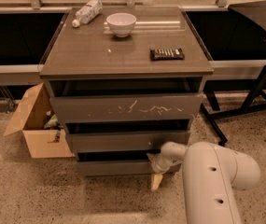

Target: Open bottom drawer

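The bottom drawer (114, 167) is the lowest, smallest plain grey-brown front of the three in the cabinet, with a dark gap above it. My gripper (155, 171) is at the drawer's right end, low near the floor, with a pale fingertip (157, 181) pointing down in front of the drawer's lower right corner. My white arm (212, 181) reaches in from the lower right. The middle drawer (128, 141) and the scratched top drawer (125, 108) sit above.
An open cardboard box (32, 125) stands on the floor left of the cabinet. On the cabinet top (76, 55) are a white bowl (121, 23), a lying plastic bottle (87, 12) and a dark bar (167, 53). A black stand leg (244, 107) is at right.
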{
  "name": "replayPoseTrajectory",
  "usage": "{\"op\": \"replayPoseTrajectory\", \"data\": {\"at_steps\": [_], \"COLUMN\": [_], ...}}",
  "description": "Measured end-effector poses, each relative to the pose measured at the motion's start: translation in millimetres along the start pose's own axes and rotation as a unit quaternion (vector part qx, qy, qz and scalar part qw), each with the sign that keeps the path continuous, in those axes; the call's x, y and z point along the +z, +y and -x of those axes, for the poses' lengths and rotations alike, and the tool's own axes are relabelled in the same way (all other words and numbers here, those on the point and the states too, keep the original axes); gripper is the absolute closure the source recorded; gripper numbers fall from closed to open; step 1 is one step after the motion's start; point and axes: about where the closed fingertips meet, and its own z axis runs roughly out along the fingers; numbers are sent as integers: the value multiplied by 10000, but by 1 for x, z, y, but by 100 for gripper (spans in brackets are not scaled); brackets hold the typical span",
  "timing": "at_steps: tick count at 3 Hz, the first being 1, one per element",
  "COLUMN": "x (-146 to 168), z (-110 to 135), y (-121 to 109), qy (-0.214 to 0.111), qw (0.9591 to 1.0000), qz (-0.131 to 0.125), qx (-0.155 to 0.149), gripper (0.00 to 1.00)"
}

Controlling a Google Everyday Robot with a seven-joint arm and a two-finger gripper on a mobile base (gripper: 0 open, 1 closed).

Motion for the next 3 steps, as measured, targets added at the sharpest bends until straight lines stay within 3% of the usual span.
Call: {"op": "replayPoseTrajectory", "data": {"at_steps": [2, 3], "x": [24, 8], "z": [-7, 4], "y": [-6, -7], "qy": [-205, -304], "qw": [9995, 9994], "qz": [243, 116], "qx": [58, -89], "gripper": [44, 67]}}
